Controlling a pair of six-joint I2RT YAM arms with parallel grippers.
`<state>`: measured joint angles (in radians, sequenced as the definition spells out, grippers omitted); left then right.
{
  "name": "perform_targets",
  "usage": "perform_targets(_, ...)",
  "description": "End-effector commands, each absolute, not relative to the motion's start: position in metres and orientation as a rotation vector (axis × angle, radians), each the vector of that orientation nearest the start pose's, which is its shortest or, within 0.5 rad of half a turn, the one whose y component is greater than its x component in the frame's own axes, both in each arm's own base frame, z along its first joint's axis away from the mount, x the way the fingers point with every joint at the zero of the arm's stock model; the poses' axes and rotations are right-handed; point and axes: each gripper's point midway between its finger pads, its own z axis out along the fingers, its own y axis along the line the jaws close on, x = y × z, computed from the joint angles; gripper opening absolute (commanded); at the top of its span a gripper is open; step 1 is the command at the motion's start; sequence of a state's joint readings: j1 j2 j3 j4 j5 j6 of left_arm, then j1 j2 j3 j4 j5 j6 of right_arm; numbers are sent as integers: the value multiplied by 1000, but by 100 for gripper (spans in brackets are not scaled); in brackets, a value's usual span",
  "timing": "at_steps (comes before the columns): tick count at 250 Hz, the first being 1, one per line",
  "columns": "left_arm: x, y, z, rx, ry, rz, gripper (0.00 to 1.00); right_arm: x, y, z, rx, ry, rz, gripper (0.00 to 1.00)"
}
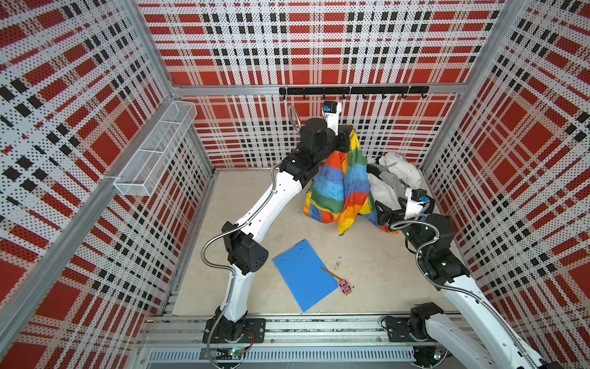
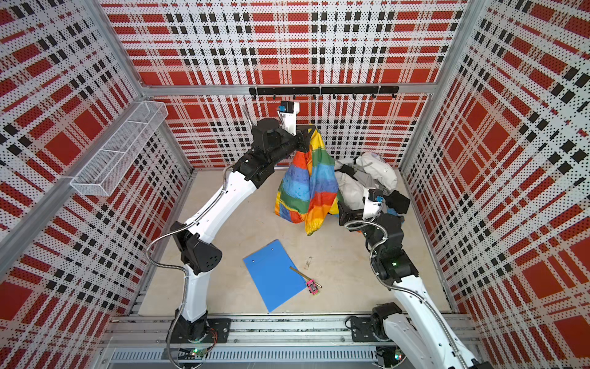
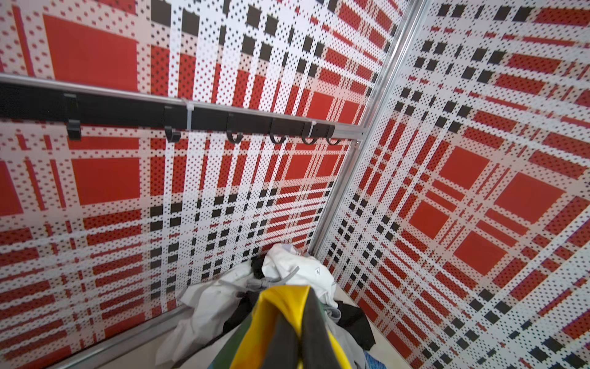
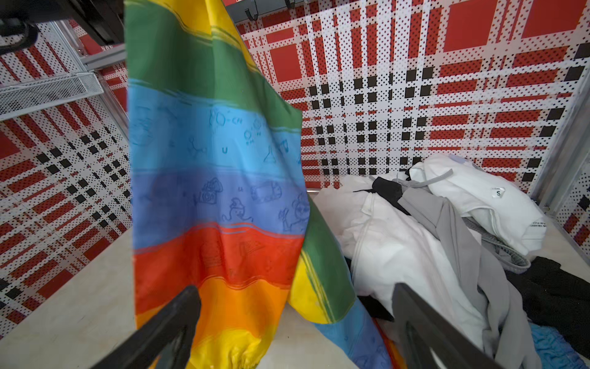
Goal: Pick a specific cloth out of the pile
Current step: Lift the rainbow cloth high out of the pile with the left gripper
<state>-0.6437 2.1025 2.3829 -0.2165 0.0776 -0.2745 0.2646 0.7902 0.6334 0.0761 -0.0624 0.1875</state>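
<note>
Over the far side of the table (image 1: 255,207), both top views: left gripper (image 1: 348,133) clamped on the top of the cloth (image 1: 335,188), which hangs in long folds just beside the pile (image 1: 396,177); a tail trails toward the right gripper (image 1: 381,214). Judged mostly freed; carrying it clear remains.

Left wrist view: dark fingers (image 3: 314,332) pinch a yellow-green bunch.

Right wrist view: right gripper's jaws spread wide, empty, cloth (image 4: 217,191) hanging before them. Thin, banded green, blue, red, orange, yellow, faint doodles; lower corner on the table near the pile (image 4: 415,239).
</note>
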Motion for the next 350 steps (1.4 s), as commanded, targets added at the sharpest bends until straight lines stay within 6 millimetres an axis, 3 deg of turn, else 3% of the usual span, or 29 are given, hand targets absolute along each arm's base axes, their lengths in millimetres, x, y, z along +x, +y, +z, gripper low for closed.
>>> perform_targets(1, 475, -367, 550, 317, 1271, -803, 0, 313, 98, 319, -113, 1587, 416, 100)
perform_targets(89, 430, -318, 659, 206, 910, -859, 0, 309, 94, 320, -97, 1567, 408, 100)
perform_targets(140, 402, -288, 699, 146, 731, -910, 0, 308, 91, 320, -85, 1559, 400, 100)
perform_targets(220, 372, -249, 735, 105, 538, -1015, 0, 306, 92, 318, -84, 1550, 414, 100)
perform_targets(350, 343, -205, 763, 105, 414, -1002, 0, 309, 96, 312, -87, 1560, 432, 100)
